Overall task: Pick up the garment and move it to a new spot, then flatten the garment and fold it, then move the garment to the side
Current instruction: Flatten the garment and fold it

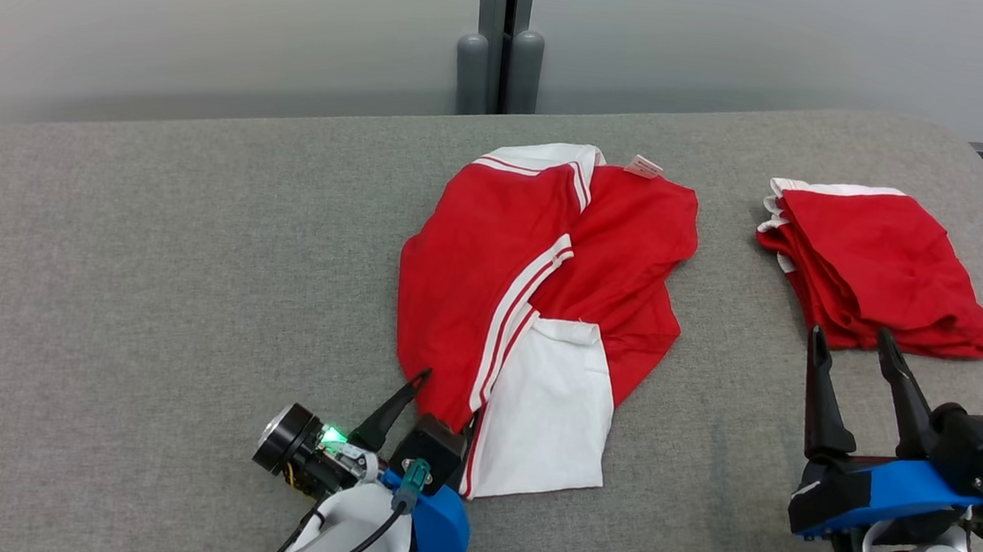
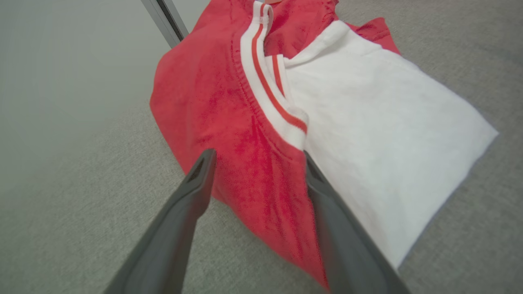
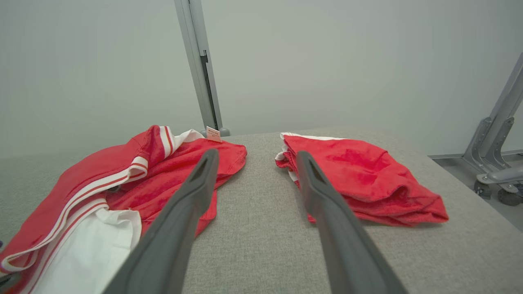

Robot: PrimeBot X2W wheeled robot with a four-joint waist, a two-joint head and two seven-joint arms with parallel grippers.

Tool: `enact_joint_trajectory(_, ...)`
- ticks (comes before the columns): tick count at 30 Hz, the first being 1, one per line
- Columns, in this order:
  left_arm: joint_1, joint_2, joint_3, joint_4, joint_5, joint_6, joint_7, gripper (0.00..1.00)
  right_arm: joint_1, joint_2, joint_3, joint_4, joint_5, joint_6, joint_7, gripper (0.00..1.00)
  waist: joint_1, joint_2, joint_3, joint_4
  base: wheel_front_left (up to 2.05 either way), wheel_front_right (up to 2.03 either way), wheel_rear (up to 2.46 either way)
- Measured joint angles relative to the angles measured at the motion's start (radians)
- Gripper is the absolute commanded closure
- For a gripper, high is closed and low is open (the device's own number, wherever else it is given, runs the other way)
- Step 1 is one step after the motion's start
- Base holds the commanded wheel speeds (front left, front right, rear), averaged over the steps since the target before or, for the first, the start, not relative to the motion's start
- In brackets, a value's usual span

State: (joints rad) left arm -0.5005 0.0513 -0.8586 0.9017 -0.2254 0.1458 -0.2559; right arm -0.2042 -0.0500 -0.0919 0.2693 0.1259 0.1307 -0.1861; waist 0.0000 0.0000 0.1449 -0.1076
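Observation:
The garment (image 1: 544, 289) is red with white stripes and a white panel, and it lies rumpled in the middle of the grey padded table (image 1: 144, 281). My left gripper (image 1: 441, 396) is open at the garment's near left corner. In the left wrist view that gripper (image 2: 257, 157) has the garment's red edge (image 2: 229, 106) lying between its spread fingers, not pinched. My right gripper (image 1: 851, 336) is open over bare table to the right of the garment, holding nothing. The right wrist view shows the garment (image 3: 122, 175) to the left of that gripper (image 3: 256, 154).
A folded stack of red cloth (image 1: 879, 265) lies at the table's right, just beyond my right fingertips; the right wrist view shows the stack (image 3: 359, 179) too. A grey post (image 1: 502, 37) stands behind the table. A wheeled metal frame (image 3: 496, 163) stands off its right end.

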Motion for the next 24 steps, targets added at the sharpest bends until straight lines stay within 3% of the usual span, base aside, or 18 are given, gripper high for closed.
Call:
enact_joint_trajectory(1,-0.003,0.000,-0.003,-0.003,-0.012,0.003,-0.001,0.22,-0.001,0.000,0.001,0.001,0.000,0.000,0.000,0.00,0.0000,0.0000,0.000,-0.001,0.00,0.00,0.00)
enact_joint_trajectory(3,-0.016,0.000,-0.020,0.001,-0.022,0.011,-0.002,0.95,-0.004,0.000,0.002,0.003,0.004,0.000,0.000,0.00,0.0000,0.0000,0.001,-0.004,0.00,0.00,0.00)
enact_joint_trajectory(4,-0.021,0.000,-0.025,0.004,-0.029,0.012,-0.002,1.00,-0.006,0.000,0.003,0.004,0.007,0.000,0.000,0.00,0.0000,0.0000,0.001,-0.005,0.00,0.00,0.00)
enact_joint_trajectory(11,-0.045,0.000,0.020,-0.015,-0.159,0.013,-0.005,1.00,-0.013,0.000,-0.008,0.008,0.009,0.000,-0.004,0.00,0.0000,0.0000,0.000,-0.008,0.00,0.00,0.00)
enact_joint_trajectory(18,-0.045,-0.001,0.249,-0.139,-0.337,0.004,-0.006,1.00,-0.011,0.000,-0.042,0.004,0.007,0.000,-0.005,0.00,0.0000,0.0000,-0.007,0.017,0.00,0.00,0.00)
enact_joint_trajectory(24,-0.021,0.020,0.414,-0.123,-0.386,-0.011,-0.006,1.00,-0.011,0.000,-0.043,0.001,0.007,0.000,0.001,0.00,-0.0001,0.0000,-0.001,0.029,0.00,0.00,0.00)
